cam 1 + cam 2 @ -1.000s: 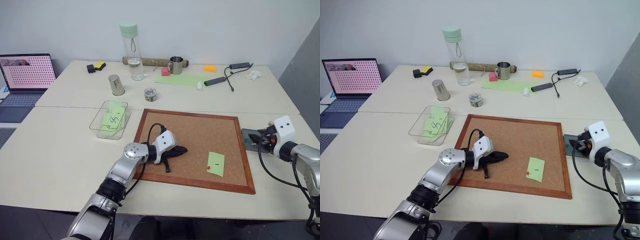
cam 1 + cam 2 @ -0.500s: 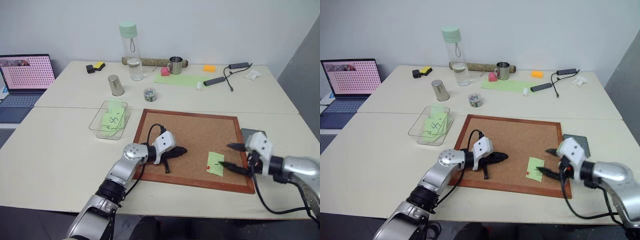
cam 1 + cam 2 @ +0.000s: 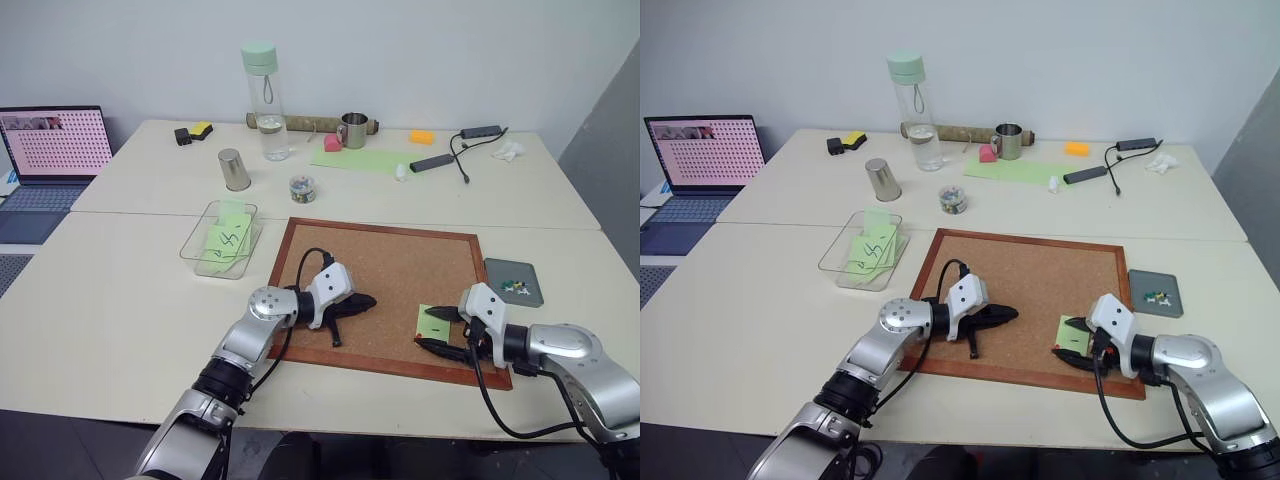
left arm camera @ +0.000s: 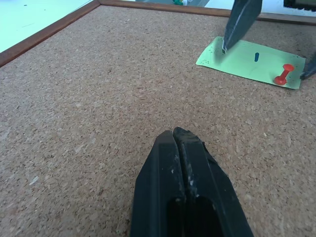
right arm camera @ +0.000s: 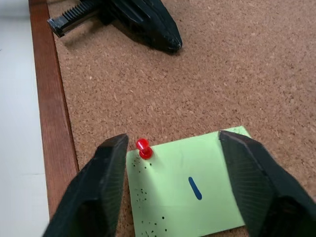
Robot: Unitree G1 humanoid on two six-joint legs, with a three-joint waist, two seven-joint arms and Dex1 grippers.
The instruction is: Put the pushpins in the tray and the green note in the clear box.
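Pale tabletop (image 3: 120, 290), with a wood-framed corkboard (image 3: 390, 270) near its front edge. At the board's front right corner lies the small light-green rectangular paper note (image 5: 190, 190), held by one tiny red round-headed pushpin (image 5: 143, 147) at its corner. The pin looks light, hard and slippery; I would pinch its head. The paper is thin and floppy, best taken by an edge. The right tool (image 5: 173, 163) straddles the note, fingers apart and empty. The left tool (image 4: 178, 136), closed and empty, rests mid-board. The dark-grey square tray (image 3: 514, 282) sits beside the board's right edge, the clear plastic box (image 3: 220, 238) beyond its left edge.
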